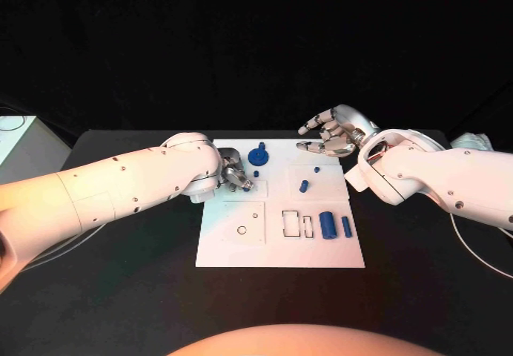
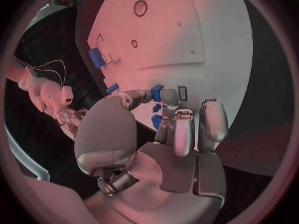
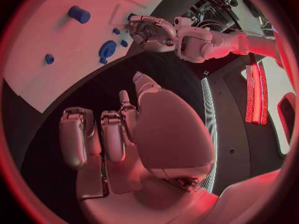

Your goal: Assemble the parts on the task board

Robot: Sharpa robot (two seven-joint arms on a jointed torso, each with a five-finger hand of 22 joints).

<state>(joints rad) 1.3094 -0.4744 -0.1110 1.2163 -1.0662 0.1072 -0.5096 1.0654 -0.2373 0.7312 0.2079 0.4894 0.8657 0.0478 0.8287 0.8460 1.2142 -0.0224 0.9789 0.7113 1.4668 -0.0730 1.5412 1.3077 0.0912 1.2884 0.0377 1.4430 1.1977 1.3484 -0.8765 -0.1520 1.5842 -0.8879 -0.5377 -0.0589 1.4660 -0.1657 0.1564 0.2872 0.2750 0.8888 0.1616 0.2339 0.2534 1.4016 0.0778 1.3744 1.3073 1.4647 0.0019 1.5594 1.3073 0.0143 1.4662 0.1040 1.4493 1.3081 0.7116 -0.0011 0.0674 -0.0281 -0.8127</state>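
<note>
The white task board lies in the middle of the black table. My left hand is down on its far left section, where the thumb and a finger pinch a small blue part that stands on the board. A blue gear stands just beyond those fingers. A blue peg stands in the far right section. Two blue cylinders lie at the near right. My right hand hovers off the board's far right corner, fingers loosely apart and holding nothing.
The board's near left section has a round hole, and empty rectangular slots lie beside the cylinders. A pale box stands at the table's left edge. Bare black table surrounds the board.
</note>
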